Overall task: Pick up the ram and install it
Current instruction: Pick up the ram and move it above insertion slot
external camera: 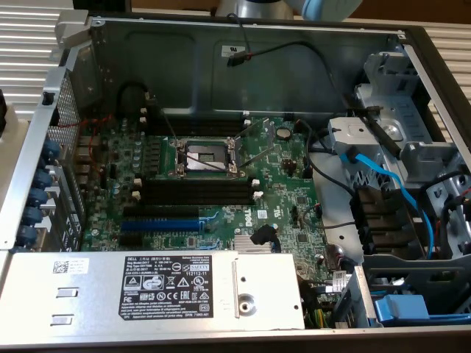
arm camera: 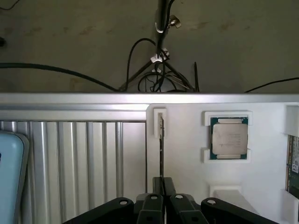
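Note:
The ram [arm camera: 161, 149] is held on edge in my gripper over a white holder tray [arm camera: 187, 158], so I see it as a thin dark line. In the wrist view my gripper [arm camera: 163, 181] sits over the near end of the ram, its black fingers [arm camera: 157, 183] pressed together on either side of the stick. In the exterior view the open computer case shows the green motherboard [external camera: 280, 191] with long black memory slots [external camera: 195, 187] with white end clips beside the CPU socket [external camera: 206, 154].
A CPU chip [arm camera: 229, 137] lies in a pocket of the white tray, and another green board [arm camera: 293, 163] sits at the tray's edge. Cables [arm camera: 159, 79] hang behind the tray. In the case are a blue expansion slot [external camera: 158, 224], a power supply [external camera: 147, 290] and blue cables [external camera: 383, 176].

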`<state>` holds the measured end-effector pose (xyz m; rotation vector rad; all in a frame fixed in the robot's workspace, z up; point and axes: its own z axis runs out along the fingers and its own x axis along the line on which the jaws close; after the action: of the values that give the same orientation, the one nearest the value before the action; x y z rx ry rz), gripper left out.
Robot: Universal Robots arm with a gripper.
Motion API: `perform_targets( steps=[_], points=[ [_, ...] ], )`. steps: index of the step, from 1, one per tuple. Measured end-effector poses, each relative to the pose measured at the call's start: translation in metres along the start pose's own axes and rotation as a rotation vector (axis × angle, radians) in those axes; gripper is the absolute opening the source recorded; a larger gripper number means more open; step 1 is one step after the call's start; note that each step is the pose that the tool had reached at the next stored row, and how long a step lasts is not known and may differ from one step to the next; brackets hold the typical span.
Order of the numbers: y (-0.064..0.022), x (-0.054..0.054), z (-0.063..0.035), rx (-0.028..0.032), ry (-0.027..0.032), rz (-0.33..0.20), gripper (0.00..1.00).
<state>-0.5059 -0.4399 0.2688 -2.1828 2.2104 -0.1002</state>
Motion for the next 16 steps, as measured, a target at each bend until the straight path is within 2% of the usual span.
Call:
perform_targets(
  steps=[12, 16],
  points=[
    [-0.0038, 0.001, -0.0534, 0.0002, 0.0059, 0.0, 0.12],
    [-0.0101, 0.002, -0.071, -0.0004, 0.0074, -0.001, 0.12]
  ],
)
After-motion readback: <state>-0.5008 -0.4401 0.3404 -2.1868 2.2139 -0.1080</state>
